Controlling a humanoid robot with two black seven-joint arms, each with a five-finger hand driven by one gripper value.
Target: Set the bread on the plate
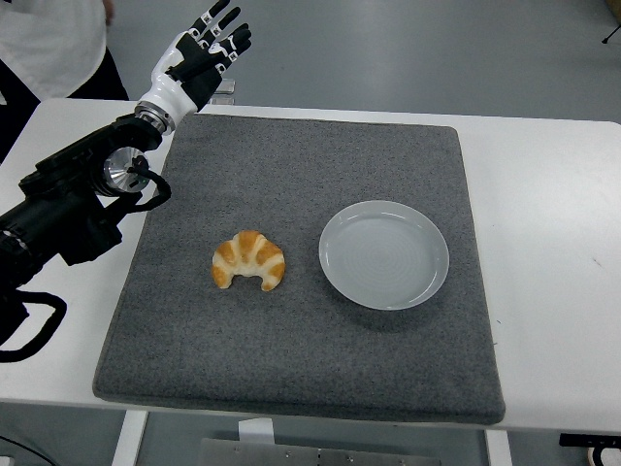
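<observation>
Left hand [206, 50] is mine, raised above the far left corner of the grey mat [301, 369], fingers spread and relaxed, holding nothing and touching nothing. My black arm comes in from the left edge over the white table [553, 243]. My right hand is out of view.

Bread [249, 260], a golden croissant, lies on the mat a little left of its middle, its curved back toward the far edge and its two tips toward the near edge. Plate [384, 254], pale and round with nothing on it, sits just to the right of the bread, close but not touching.

My hand is well apart from the bread, so the reach comes first, I judge. To do it well, I should bring the hand down over the croissant's thick middle, close fingers gently across its width so the flaky crust is not crushed, lift clear of the plate rim, and set it near the plate's centre.

A person in a white top shows at the top left.
</observation>
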